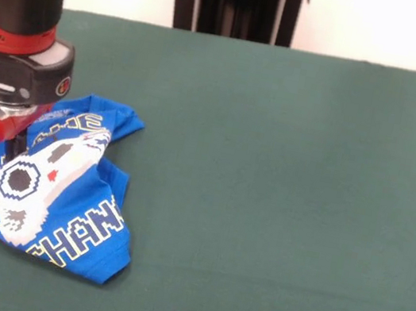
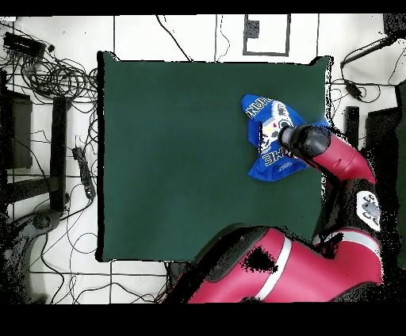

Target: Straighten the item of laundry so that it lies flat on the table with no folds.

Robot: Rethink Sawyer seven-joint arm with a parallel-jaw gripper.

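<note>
The small bright blue T-shirt with its white pixel print (image 1: pixel 53 189) lay crumpled directly beneath the tool (image 1: pixel 11 138), near an edge of the dark green fabric tabletop (image 1: pixel 269 174). Whether the tool was spread or pinching cloth couldn't be told. Grabbing several layers would likely drag the folds along rather than open them.

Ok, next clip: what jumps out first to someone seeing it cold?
The crumpled bright blue T-shirt, bunched with its pixel print showing, sits at the front view's left edge of the green table. Right over it hangs the robot arm's black and red wrist, its pincer pressed down into the cloth. Otherwise the table shows only green fabric.
</note>
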